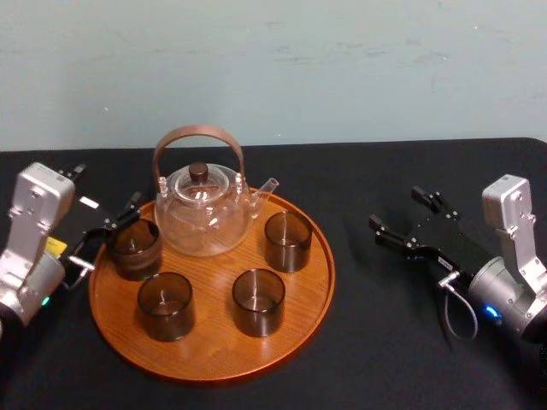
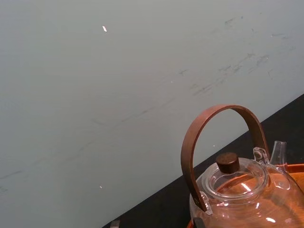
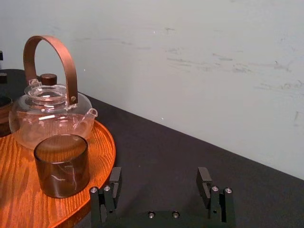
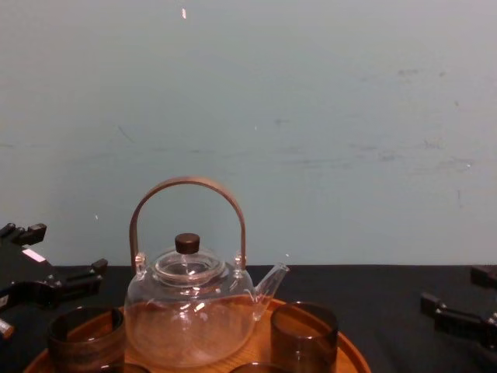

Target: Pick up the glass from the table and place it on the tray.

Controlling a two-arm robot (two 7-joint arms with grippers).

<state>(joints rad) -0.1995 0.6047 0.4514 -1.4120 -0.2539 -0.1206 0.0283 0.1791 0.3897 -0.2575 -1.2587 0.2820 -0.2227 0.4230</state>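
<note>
At the left of the head view we see the left gripper (image 1: 107, 232) with its black fingers spread wide. It sits just beside a short smoky brown drinking glass (image 1: 135, 249), and nothing is pinched between the fingers. That glass stands upright on the round orange-brown wooden tray (image 1: 214, 363), close to the rim at the tray's left edge. We cannot tell whether a fingertip touches its wall. We cannot tell whether this is the task's glass, since the arm next to it is standing still. If it is, it is set near the rim probably because that is the first free spot an arm reaching in from that side would meet.

The clear glass teapot (image 1: 203, 209), with its arched brown handle and dark knob, takes up the upper middle of the tray. Three more smoky glasses (image 1: 258, 301) stand upright around the front and right of it, so the left edge would then have been the open place. The glasses are spaced apart, which leaves room for fingers to slip out without knocking a neighbour.

At the right of the frame, the right gripper (image 1: 403, 213) hovers over the matte black table (image 1: 385, 342), well apart from the tray. Its jaws are wide and empty, and it is still moving.

As we judge it, the placing is done and what remains is a clean withdrawal.
</note>
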